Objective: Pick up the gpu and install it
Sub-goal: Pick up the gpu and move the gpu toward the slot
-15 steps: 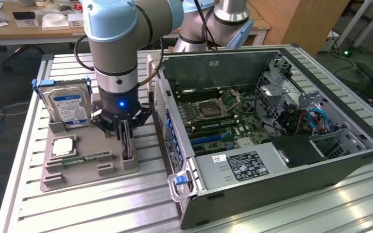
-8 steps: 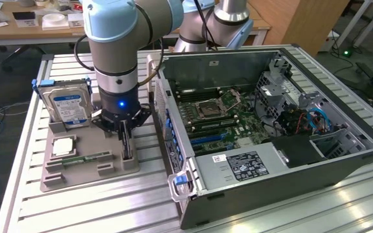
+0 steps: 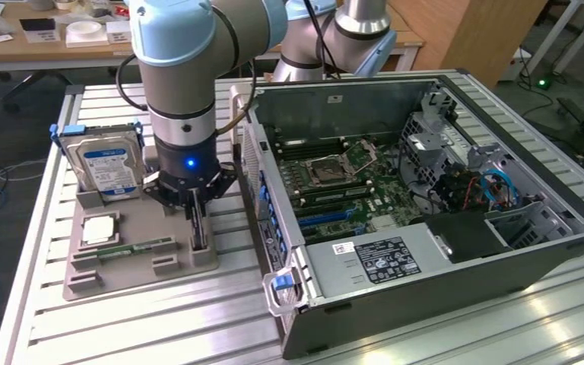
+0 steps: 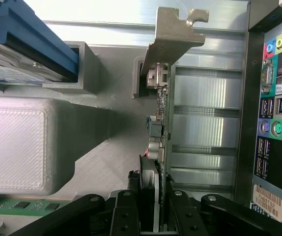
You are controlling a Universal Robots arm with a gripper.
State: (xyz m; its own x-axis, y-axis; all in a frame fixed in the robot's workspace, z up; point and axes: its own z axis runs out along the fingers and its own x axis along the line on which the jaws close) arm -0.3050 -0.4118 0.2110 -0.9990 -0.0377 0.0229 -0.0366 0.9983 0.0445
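In the exterior view, the holder tray (image 3: 140,268) sits on the table (image 3: 170,323) at the left, with the open computer case (image 3: 424,283) just beside it on the right. On the tray, the hard drive (image 3: 107,167) stands on edge at the far left. The memory stick (image 3: 134,249) lies nearer the camera. The gpu (image 3: 200,232) stands on edge along the side next to the case, and my gripper (image 3: 197,207) is over it with a finger on each face.
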